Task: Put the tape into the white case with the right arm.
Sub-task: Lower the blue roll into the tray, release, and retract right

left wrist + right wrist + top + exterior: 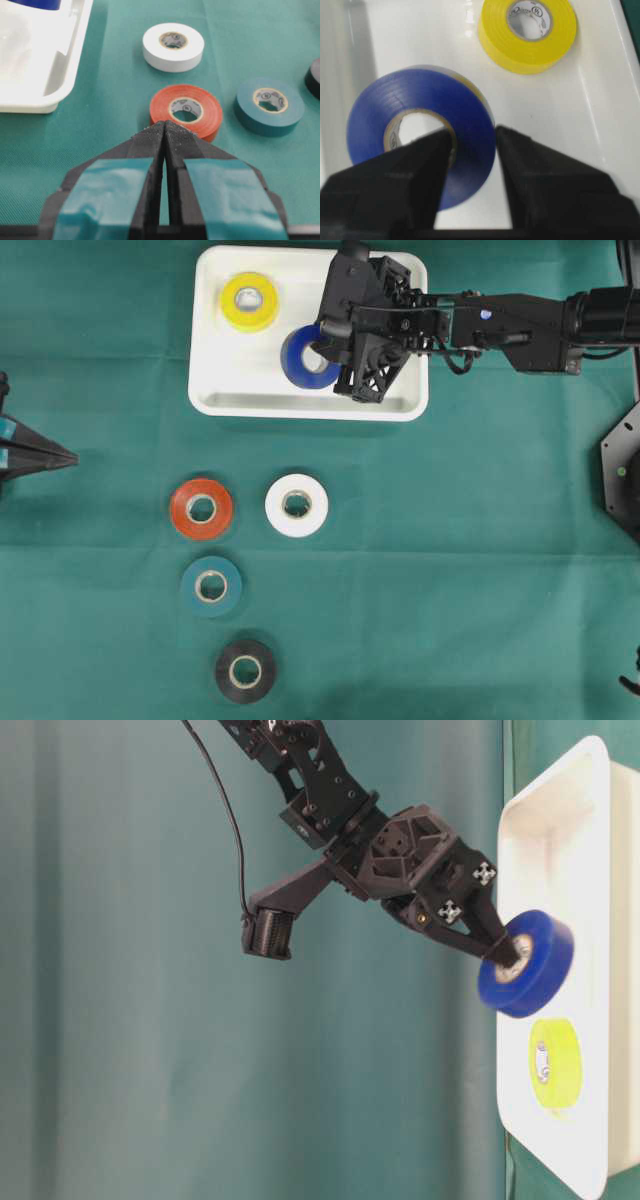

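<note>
while 2 rolls point(249, 301) occupy the white case point(235, 392), 4 rolls point(296, 505) lie outside.

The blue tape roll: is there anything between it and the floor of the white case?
Nothing visible. The blue tape roll hangs over bare floor of the white case; the yellow tape roll lies apart, toward another corner.

The right arm point(520, 325) reaches in from three o'clock toward nine, wrist tilted downward; its gripper point(472, 140) has fingers slightly parted; the left gripper point(165, 135) rests at nine o'clock, fingertips pressed together.
</note>
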